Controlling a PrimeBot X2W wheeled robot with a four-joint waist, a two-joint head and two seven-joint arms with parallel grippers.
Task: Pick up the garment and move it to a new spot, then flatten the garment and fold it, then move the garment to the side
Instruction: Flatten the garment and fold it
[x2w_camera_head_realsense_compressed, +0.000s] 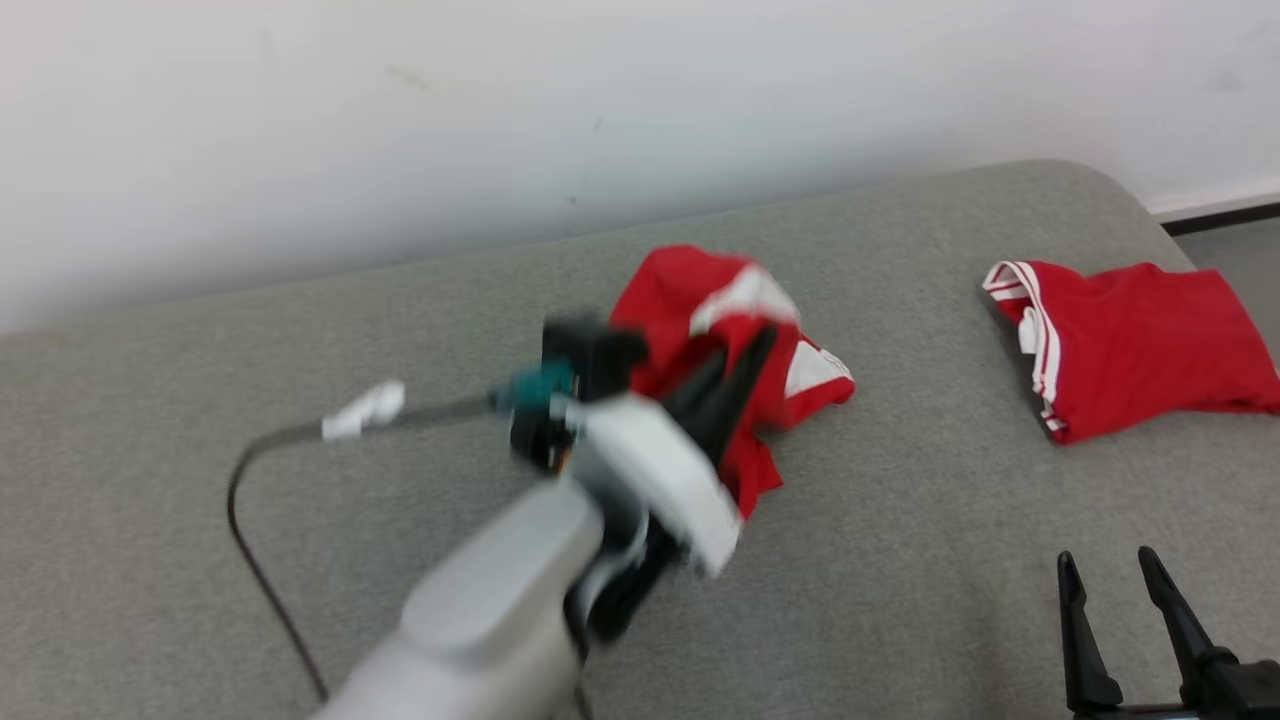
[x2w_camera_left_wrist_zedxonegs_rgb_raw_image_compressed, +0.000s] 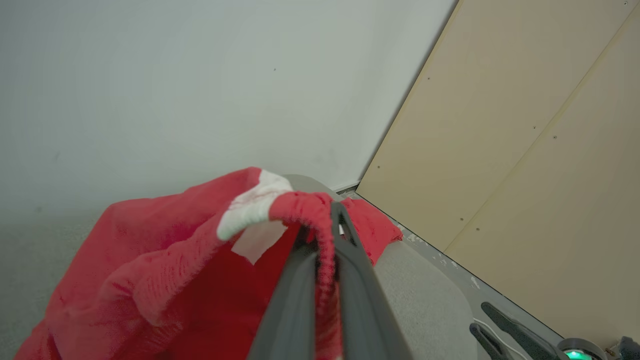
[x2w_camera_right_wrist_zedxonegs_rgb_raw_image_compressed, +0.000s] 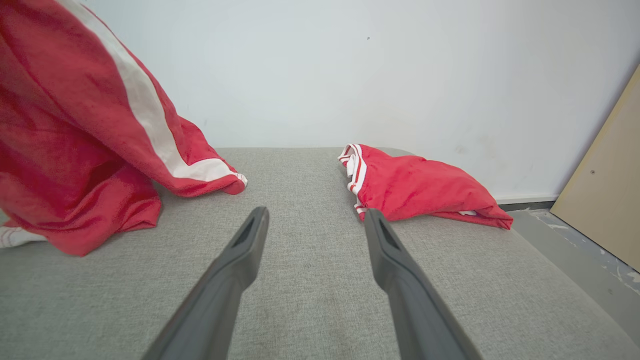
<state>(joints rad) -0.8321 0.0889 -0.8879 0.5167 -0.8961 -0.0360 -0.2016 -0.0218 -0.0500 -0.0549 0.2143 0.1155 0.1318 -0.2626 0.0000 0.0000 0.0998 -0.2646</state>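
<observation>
A red garment (x2w_camera_head_realsense_compressed: 680, 290) with white stripes is bunched at the middle of the grey cushioned surface (x2w_camera_head_realsense_compressed: 950, 520). My left gripper (x2w_camera_head_realsense_compressed: 760, 340) is shut on it. In the left wrist view a rolled red edge is pinched between the two fingers of the left gripper (x2w_camera_left_wrist_zedxonegs_rgb_raw_image_compressed: 337, 210), and the garment (x2w_camera_left_wrist_zedxonegs_rgb_raw_image_compressed: 150, 260) hangs to the left, partly lifted. The garment (x2w_camera_right_wrist_zedxonegs_rgb_raw_image_compressed: 75, 125) rises high at the left of the right wrist view, its lower part resting on the surface. My right gripper (x2w_camera_head_realsense_compressed: 1105, 565) stands open at the lower right, apart from the cloth, and is seen open (x2w_camera_right_wrist_zedxonegs_rgb_raw_image_compressed: 315, 215) over bare grey fabric.
A second red garment (x2w_camera_head_realsense_compressed: 1130, 340) with white trim lies folded at the far right, also seen as the folded garment (x2w_camera_right_wrist_zedxonegs_rgb_raw_image_compressed: 420, 182). A dark cable (x2w_camera_head_realsense_compressed: 240, 520) loops from my left wrist. A white wall backs the surface. A beige panel (x2w_camera_left_wrist_zedxonegs_rgb_raw_image_compressed: 525, 125) and floor lie past its right end.
</observation>
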